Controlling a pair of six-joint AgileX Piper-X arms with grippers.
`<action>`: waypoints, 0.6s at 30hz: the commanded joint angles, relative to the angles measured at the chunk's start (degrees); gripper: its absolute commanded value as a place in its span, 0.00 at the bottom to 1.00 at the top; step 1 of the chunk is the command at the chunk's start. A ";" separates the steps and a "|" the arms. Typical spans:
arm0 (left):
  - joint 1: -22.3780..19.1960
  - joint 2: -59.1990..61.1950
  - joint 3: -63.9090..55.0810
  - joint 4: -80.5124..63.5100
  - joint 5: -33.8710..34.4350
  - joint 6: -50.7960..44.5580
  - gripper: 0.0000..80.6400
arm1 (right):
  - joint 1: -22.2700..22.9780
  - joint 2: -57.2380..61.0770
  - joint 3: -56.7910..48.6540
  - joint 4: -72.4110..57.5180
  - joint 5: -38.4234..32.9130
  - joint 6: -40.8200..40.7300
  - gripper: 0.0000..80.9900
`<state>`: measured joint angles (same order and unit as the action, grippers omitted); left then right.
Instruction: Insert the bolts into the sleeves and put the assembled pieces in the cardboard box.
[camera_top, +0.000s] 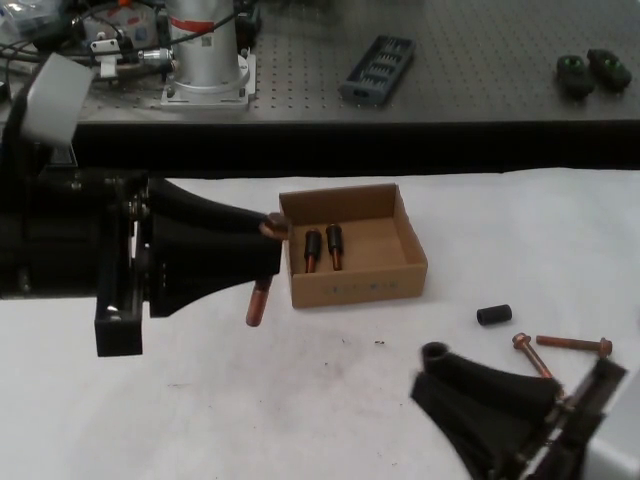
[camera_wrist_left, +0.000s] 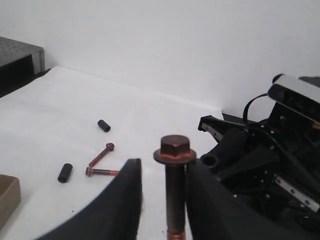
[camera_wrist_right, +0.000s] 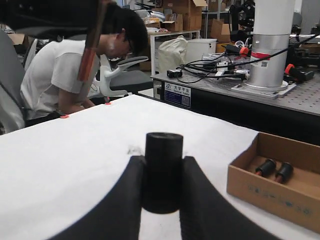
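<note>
Right gripper (camera_wrist_right: 161, 167) clamped on upright black sleeve (camera_wrist_right: 163, 145); left gripper (camera_wrist_left: 163, 167) pinches copper bolt (camera_wrist_left: 174, 152), head up. Suggest centring shank tip over bore before lowering.

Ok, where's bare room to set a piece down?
Bare sheet in front of the cardboard box, between the left end effector and right end effector; also right of the box. Crowded around the loose sleeve and two bolts.
</note>
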<state>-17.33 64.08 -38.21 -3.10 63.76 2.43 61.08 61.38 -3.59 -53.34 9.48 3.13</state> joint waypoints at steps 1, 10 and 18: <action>-0.17 -0.69 -0.37 -1.76 -0.21 -1.29 0.18 | -0.36 7.06 -1.30 -8.38 -1.40 -0.83 0.08; -0.17 -0.69 -0.37 -2.70 -0.43 -1.23 0.01 | -0.36 20.71 -7.44 -14.91 -5.55 -0.49 0.08; -0.17 -0.69 -0.37 -3.15 -0.59 -4.28 0.01 | -2.06 23.46 -13.72 -13.85 -8.85 -3.13 0.08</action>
<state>-17.33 64.08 -38.21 -4.93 63.19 0.52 59.90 84.73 -15.18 -66.56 2.99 0.79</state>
